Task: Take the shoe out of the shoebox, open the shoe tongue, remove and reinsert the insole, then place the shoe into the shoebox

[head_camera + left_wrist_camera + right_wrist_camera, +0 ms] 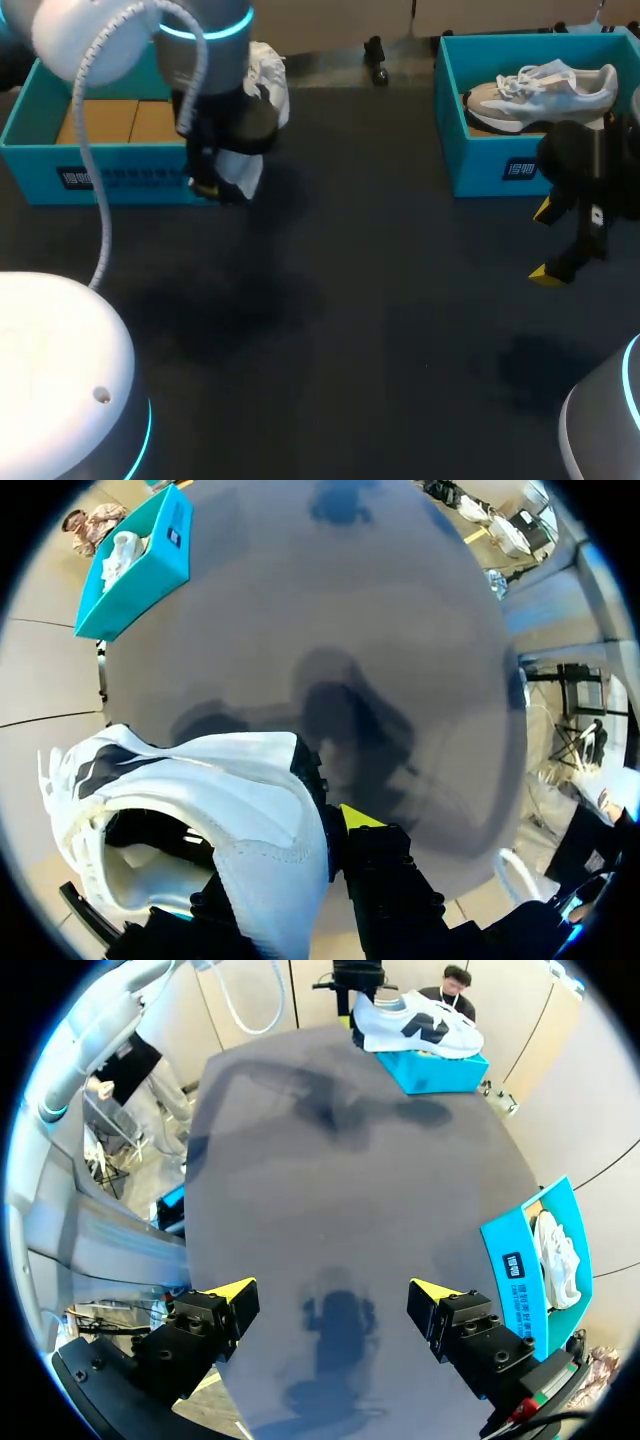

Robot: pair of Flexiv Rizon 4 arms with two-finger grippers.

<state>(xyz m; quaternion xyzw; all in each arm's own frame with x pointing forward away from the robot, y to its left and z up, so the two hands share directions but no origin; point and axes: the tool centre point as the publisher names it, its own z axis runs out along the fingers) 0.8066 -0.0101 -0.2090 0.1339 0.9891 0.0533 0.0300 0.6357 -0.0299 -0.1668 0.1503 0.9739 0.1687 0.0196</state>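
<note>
**Shoe is out, left hand holds it**

Above the bench [380, 330], just beside the right end of the left shoebox [110, 180], the white shoe [230, 790] hangs lifted. Its long axis runs along that end wall. My left hand [218, 180] is grasping the shoe by the edge of its opening. My right hand [332, 1295] is released and well apart from the shoebox.

white shoe [230, 790], teal shoebox [30, 150], dark table [380, 300]
</note>
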